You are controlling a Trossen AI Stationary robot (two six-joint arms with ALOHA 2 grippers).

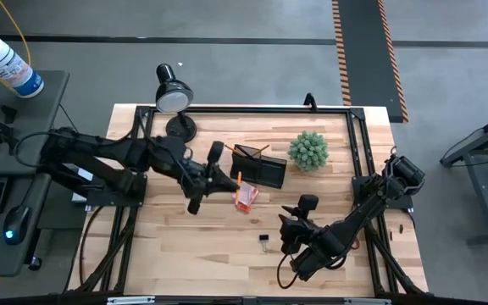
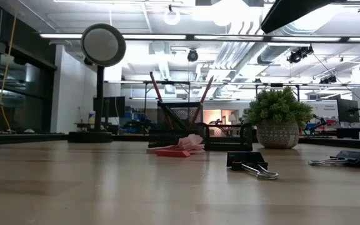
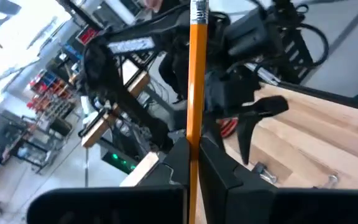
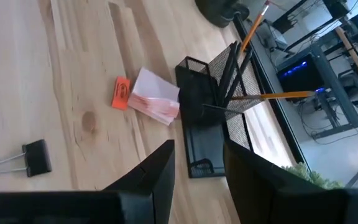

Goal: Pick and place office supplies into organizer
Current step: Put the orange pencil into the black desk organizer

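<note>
A pale wooden table (image 1: 193,246) framed with black rails stands on a grey floor; the level view looks across it into a bright workshop with ceiling lights. At the left of the overhead frame sits a side desk (image 1: 24,135) with a white bottle (image 1: 7,64). The left gripper (image 1: 195,202) hovers left of centre, its fingers pressed together on one orange pencil (image 3: 197,93), seen standing straight up in its wrist camera. One black lamp (image 1: 174,95) stands at the table's top edge. At upper centre is the one black mesh organizer (image 1: 258,167), with two pencils and dark pens in its tall part; just beside it at lower left lie one pink notepad (image 1: 246,197) and one small orange piece (image 4: 120,93). One green plant (image 1: 308,151) sits right of the organizer. Two binder clips (image 2: 249,163) lie near the front; the wood around them is bare. The right gripper (image 1: 291,227) hangs lower right of centre, fingers spread, holding nothing.
</note>
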